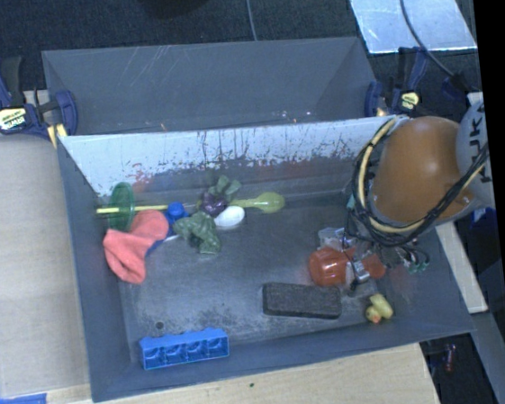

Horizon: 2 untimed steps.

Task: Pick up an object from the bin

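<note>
My gripper (357, 264) sits lower right, beside the orange ball (326, 268), perhaps since that lies well apart from the upper-left heap (196, 221). Open or gripping, I cannot tell.

grey bin (242, 270) | floor: pink cloth (133, 246); green toy (203, 232); blue brick (184, 349); black block (302, 300); orange ball (328, 268); yellow piece (378, 310)

Orange-red rounded lump (326, 268), on floor, right part of bin (222, 91).

Claw (357, 264) at red-orange round thing (326, 268), bin's right; black block (302, 300) just beside.
</note>
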{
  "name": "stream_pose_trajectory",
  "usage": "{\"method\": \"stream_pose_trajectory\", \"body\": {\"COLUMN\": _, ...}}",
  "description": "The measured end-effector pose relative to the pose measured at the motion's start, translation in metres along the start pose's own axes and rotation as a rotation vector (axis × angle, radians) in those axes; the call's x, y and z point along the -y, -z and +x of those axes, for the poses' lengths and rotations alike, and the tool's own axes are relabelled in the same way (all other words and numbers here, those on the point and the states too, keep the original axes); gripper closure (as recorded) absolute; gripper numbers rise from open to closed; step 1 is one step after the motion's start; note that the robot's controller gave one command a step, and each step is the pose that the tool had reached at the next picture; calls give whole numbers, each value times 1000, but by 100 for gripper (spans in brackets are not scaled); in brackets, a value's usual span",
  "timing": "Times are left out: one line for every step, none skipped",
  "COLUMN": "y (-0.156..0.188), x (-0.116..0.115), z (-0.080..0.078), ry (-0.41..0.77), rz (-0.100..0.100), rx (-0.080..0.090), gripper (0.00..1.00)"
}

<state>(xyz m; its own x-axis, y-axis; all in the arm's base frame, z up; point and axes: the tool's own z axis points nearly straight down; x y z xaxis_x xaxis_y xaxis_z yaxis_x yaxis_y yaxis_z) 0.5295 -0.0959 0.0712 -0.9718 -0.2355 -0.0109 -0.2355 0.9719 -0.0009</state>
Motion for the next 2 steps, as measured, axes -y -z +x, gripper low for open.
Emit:
{"method": "stream_pose_trajectory", "body": {"y": 0, "x": 0, "z": 0, "ry": 0, "rz": 0, "rx": 0, "gripper": 100}}
{"method": "stream_pose_trajectory", "body": {"y": 59, "x": 5, "z": 6, "ry": 19, "rz": -2, "rx": -3, "gripper": 100}}
